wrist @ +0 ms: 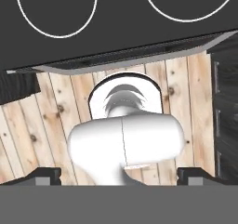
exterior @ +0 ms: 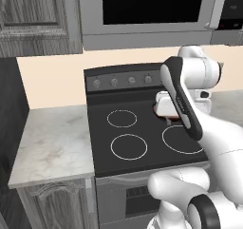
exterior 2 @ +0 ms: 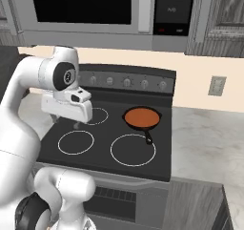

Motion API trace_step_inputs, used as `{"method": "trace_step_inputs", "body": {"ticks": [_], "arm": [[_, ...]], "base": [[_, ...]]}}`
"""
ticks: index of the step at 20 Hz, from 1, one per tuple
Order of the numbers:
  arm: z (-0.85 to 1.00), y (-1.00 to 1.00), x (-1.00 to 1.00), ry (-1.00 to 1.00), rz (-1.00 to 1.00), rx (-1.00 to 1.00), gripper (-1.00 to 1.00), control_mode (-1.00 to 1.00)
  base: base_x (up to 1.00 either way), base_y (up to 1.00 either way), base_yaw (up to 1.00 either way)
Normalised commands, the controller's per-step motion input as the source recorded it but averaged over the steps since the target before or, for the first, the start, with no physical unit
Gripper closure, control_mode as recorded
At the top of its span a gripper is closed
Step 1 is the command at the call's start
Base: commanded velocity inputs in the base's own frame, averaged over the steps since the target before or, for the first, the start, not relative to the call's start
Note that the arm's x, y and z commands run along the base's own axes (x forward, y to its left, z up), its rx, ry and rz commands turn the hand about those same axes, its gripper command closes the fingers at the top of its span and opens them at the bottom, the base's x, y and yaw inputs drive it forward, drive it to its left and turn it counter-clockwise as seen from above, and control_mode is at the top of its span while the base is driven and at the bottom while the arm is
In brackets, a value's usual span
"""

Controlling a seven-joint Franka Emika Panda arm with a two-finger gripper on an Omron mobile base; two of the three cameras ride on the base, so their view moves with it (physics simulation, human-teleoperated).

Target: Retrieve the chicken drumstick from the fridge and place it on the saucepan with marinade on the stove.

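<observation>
The saucepan (exterior 2: 141, 118) sits on the back right burner of the black stove (exterior 2: 102, 152), its dark handle pointing to the front. The orange-red marinade (exterior 2: 140, 116) lies flat inside it. My gripper (exterior 2: 66, 123) hangs open high near the stove's middle, between the left and right burners and pointing down. In the hand view the gripper (wrist: 119, 175) has its fingertips (wrist: 44, 175) far apart with nothing between them, above the stove's front edge (wrist: 121, 14). In the left base view a sliver of the pan (exterior: 154, 110) peeks out beside my hand. The chicken drumstick and the fridge are out of view.
A grey microwave (exterior 2: 81, 5) hangs above the stove, over the knob panel (exterior 2: 126, 82). Marble counters flank it on the left (exterior: 52, 142) and right (exterior 2: 205, 138). A wall outlet (exterior 2: 217, 86) is at the right. Wooden floor (wrist: 46, 121) lies below.
</observation>
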Motion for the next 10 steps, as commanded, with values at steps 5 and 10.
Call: {"method": "trace_step_inputs", "body": {"ticks": [5, 10], "arm": [[0.01, 0.00, -0.58, 0.09, 0.00, 0.00, -1.00, -1.00], [0.00, 0.00, -0.59, 0.07, 0.00, 0.00, -1.00, -1.00]], "base": [[0.00, 0.00, 0.00], [0.00, 0.00, 0.00]]}}
